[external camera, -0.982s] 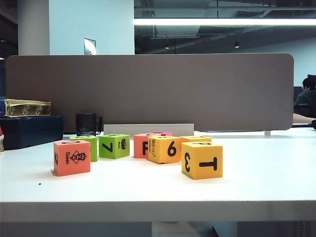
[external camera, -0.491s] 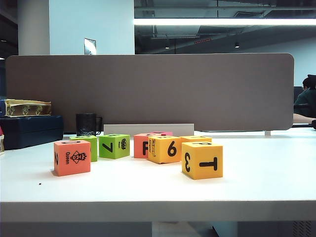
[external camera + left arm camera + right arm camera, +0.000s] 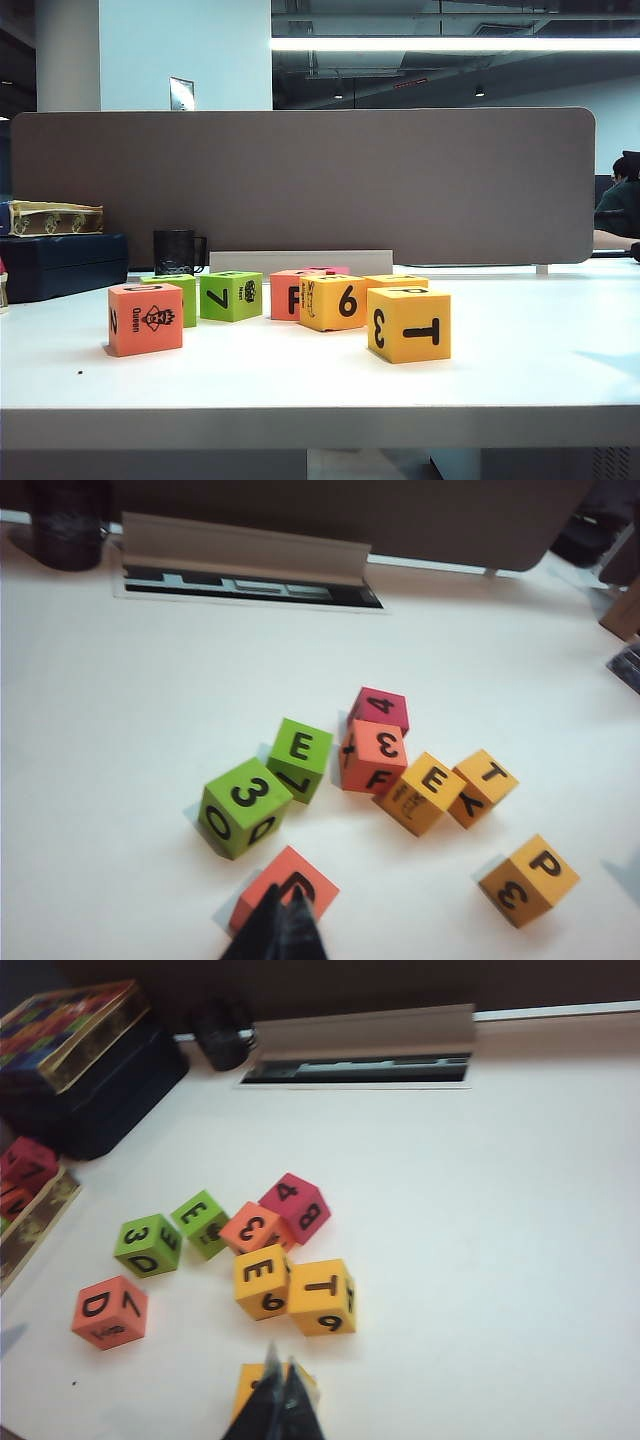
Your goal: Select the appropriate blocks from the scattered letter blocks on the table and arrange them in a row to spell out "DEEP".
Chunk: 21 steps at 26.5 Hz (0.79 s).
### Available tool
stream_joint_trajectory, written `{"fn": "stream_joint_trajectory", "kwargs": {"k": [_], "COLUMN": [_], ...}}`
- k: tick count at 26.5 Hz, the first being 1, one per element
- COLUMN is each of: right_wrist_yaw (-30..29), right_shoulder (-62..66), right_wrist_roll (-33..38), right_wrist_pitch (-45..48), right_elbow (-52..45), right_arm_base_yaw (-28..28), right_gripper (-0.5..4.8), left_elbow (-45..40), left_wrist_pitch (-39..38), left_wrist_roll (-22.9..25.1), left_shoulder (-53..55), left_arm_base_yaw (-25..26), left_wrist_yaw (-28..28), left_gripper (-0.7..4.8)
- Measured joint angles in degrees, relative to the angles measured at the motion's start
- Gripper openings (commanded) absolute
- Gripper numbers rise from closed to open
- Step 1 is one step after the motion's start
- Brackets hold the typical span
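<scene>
Neither gripper shows in the exterior view. My left gripper (image 3: 285, 888) is shut and empty, and hangs over the salmon block (image 3: 262, 895) with D on top, the Queen block (image 3: 145, 318) at the front left. My right gripper (image 3: 281, 1353) is also shut and empty, over the yellow-orange P block (image 3: 250, 1385), which shows 3 and T (image 3: 409, 324) in the exterior view. The green E block (image 3: 300, 753) shows 7 (image 3: 231, 296). The yellow E block (image 3: 422, 791) shows 6 (image 3: 333, 302). All stand scattered on the white table (image 3: 520, 340).
Other blocks lie among them: a green 3/D block (image 3: 243, 805), a salmon F block (image 3: 288, 294), a pink 4 block (image 3: 380, 708) and a yellow T/Y block (image 3: 482, 785). A black cup (image 3: 175, 250), a dark box (image 3: 60, 265) and a brown partition (image 3: 300, 185) stand behind.
The blocks stand where they stood before. Neither arm enters the exterior view in any of its frames.
</scene>
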Motion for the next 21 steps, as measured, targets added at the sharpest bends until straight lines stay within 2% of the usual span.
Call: {"fn": "stream_joint_trajectory", "kwargs": {"k": [5, 13, 17, 21], "right_wrist_yaw": [-0.13, 0.33, 0.28, 0.44], "right_shoulder": [4.81, 15.82, 18.80, 20.92], "right_wrist_roll": [-0.50, -3.39, -3.56, -3.61], "right_wrist_pitch": [-0.26, -3.02, -5.42, -7.41], "right_elbow": [3.50, 7.91, 8.28, 8.37], "right_arm_base_yaw": [4.26, 17.66, 20.44, 22.36], "right_gripper": [-0.02, -0.02, -0.02, -0.02], "left_elbow": [1.36, 1.86, 1.88, 4.00], "left_wrist_pitch": [-0.07, -1.16, -1.18, -2.89], "left_wrist_roll": [0.55, 3.32, 3.39, 4.90], "left_shoulder": [3.96, 11.10, 12.55, 14.49], "left_arm_base_yaw": [0.00, 0.00, -0.42, -3.26], "left_wrist_yaw": [1.75, 2.91, 3.04, 2.89], "left_gripper": [-0.06, -0.06, -0.06, -0.06]}}
